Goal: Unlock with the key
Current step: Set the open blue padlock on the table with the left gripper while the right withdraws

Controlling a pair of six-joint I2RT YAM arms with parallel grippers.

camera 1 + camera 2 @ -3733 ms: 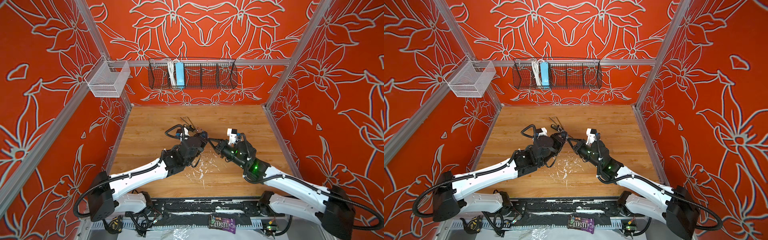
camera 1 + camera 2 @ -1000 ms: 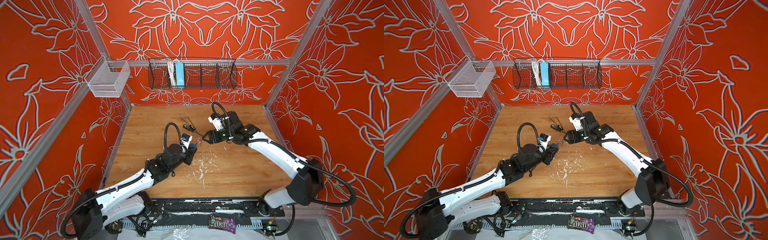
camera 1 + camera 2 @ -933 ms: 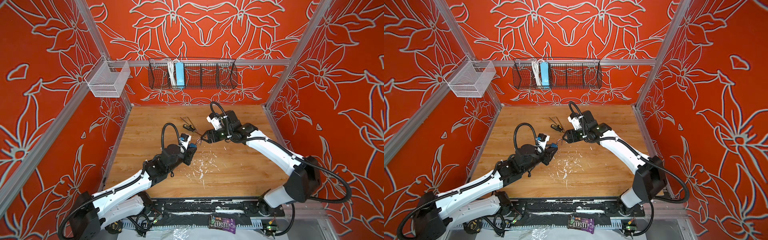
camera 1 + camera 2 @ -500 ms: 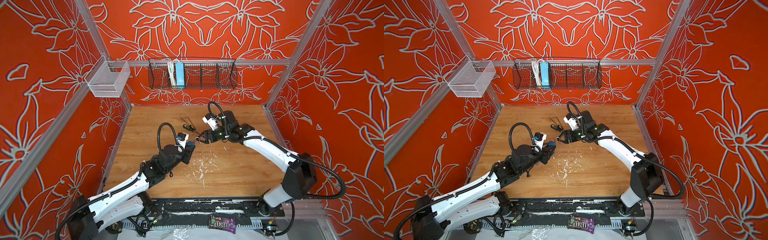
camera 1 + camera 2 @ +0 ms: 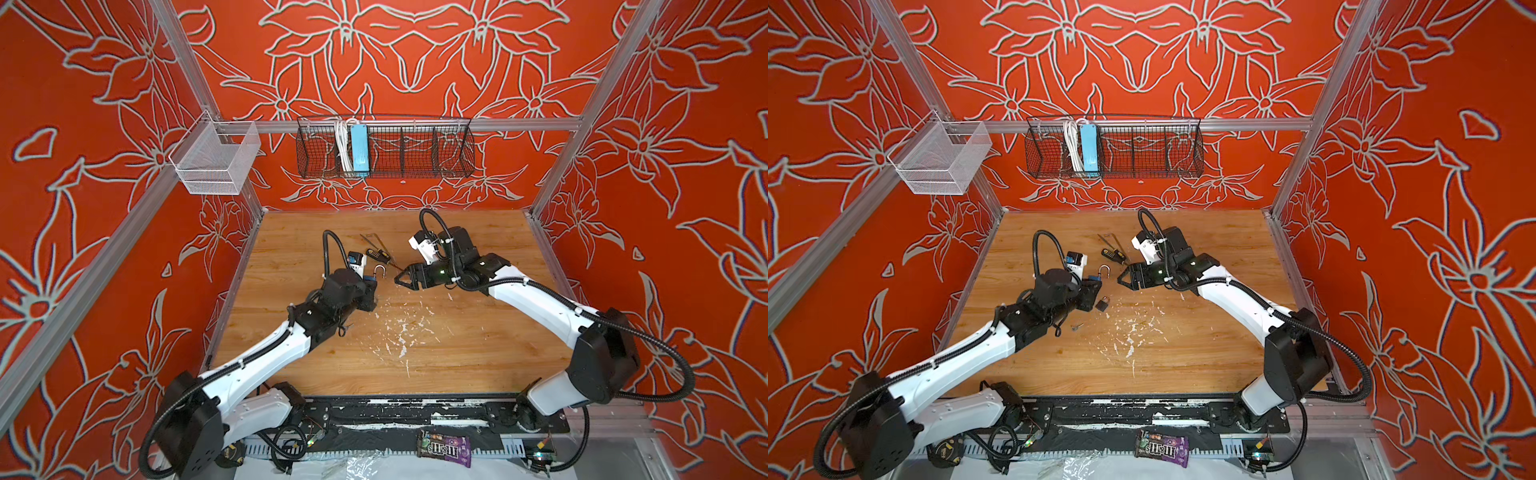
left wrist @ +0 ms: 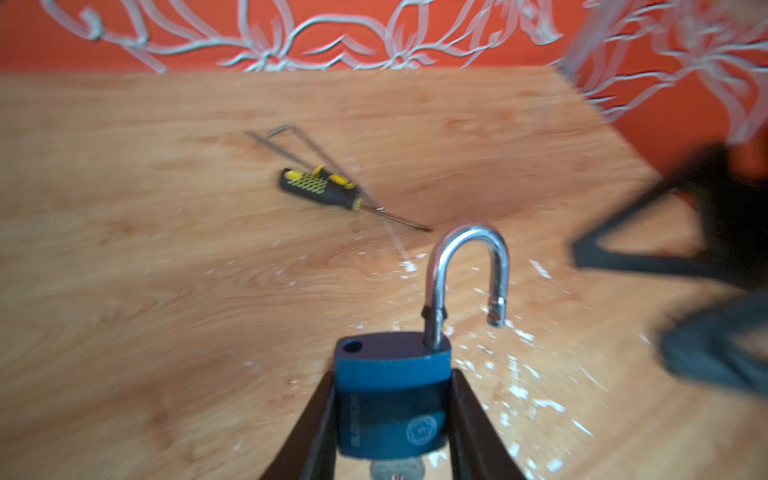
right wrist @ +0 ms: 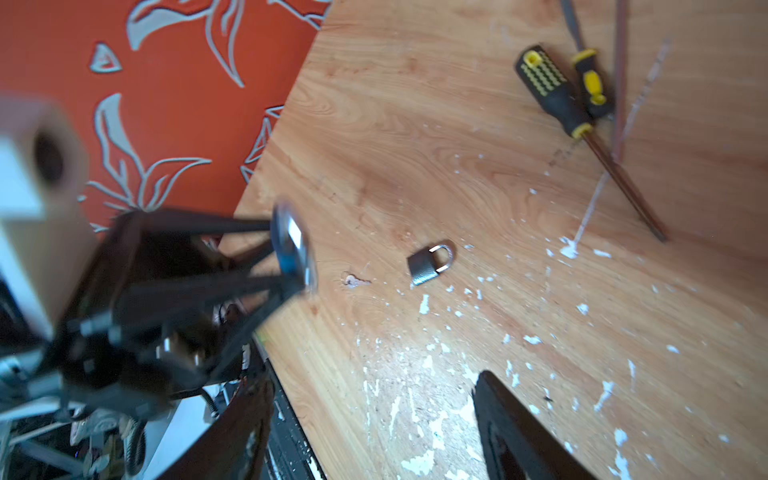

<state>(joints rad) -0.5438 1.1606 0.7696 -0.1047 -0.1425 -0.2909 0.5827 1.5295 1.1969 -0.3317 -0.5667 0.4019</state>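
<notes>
Left end effector (image 6: 392, 376) clamps the blue padlock (image 6: 390, 407) by its body, over the bench (image 5: 478, 332), left of centre. Shackle (image 6: 473, 230) sprung free, key (image 6: 397, 471) seated underneath. Right end effector (image 5: 400, 279) gapes empty near the shackle, not touching. Unlocking looks done: keep your right about where it is, clear of the shackle, and carry the padlock left, down to the table, and let go. Left arm reaches forward, low; right arm bends in from the side, pointing across.

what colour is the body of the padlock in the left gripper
The padlock body is blue; it shows best in the left wrist view.
</notes>
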